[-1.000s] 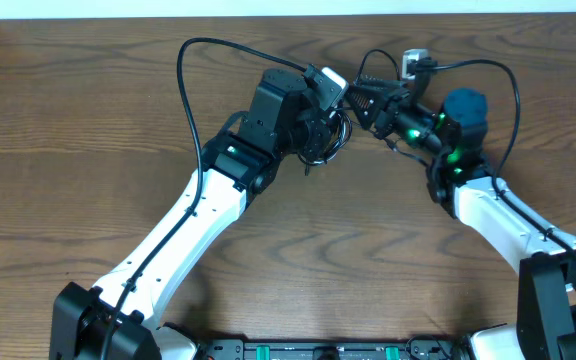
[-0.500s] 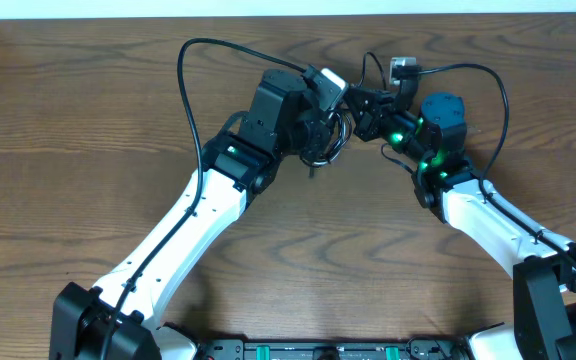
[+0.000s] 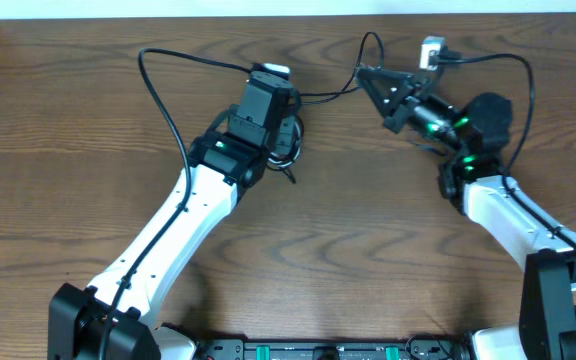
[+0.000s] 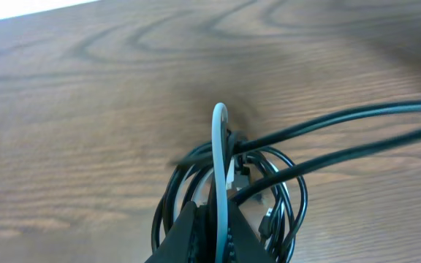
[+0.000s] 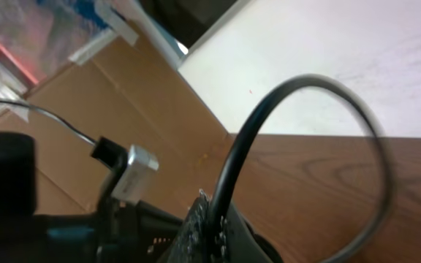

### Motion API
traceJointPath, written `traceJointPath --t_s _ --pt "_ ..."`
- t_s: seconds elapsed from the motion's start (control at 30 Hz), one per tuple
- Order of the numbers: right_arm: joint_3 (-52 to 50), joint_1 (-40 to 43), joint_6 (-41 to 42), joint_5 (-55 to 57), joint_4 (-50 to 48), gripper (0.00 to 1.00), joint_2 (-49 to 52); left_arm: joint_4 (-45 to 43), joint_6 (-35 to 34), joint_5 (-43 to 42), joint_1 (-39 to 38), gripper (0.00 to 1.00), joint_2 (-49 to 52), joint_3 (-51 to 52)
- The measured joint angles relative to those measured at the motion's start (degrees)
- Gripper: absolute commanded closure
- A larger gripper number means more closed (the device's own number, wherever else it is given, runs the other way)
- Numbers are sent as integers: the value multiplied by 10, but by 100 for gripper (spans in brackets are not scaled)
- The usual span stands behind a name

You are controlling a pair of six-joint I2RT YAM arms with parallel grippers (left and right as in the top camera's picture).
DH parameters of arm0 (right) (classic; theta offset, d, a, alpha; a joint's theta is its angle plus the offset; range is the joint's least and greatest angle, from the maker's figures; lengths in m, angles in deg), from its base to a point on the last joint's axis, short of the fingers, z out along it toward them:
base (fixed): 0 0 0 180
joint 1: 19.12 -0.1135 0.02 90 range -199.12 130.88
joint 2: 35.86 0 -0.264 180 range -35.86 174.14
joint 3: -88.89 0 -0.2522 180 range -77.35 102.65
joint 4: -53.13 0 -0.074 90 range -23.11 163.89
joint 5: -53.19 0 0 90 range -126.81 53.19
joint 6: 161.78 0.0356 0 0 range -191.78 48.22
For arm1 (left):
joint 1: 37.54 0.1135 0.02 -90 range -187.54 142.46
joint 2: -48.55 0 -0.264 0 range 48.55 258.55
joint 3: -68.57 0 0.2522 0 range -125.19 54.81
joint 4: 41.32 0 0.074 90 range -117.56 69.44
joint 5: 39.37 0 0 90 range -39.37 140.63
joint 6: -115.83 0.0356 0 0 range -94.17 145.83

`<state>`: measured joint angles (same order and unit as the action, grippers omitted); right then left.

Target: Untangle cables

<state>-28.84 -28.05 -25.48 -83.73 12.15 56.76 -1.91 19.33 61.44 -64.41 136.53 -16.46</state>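
The cables hang as a tangled bundle (image 3: 290,148) of black coils above the wooden table, right under my left gripper (image 3: 283,130). In the left wrist view the gripper (image 4: 221,235) is shut on a white cable (image 4: 218,146) that stands upright between its jaws, with black loops (image 4: 287,197) around it. One thin black strand (image 3: 323,96) runs from the bundle to my right gripper (image 3: 366,72) and loops above it. Seen from the right wrist, that gripper (image 5: 214,219) is shut on this black cable (image 5: 231,172), which arches overhead.
Thicker black arm wires curve over the table beside the left arm (image 3: 158,85) and the right arm (image 3: 518,75). The table's far edge (image 3: 168,20) runs along the top. A cardboard box (image 5: 159,95) stands past the table's left end.
The right gripper closed on the black strand and rose a little. The left arm carried the bundle leftward, so the grippers stand farther apart with the strand drawn out between them.
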Motion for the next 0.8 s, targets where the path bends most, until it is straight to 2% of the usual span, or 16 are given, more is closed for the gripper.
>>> traceJointPath --t_s 0.4,0.8 --pt "0 156 45 -151 0 99 0 45 -15 5 52 93 0 0" --pt "1 274 28 -212 212 99 0 72 -17 12 64 92 0 0"
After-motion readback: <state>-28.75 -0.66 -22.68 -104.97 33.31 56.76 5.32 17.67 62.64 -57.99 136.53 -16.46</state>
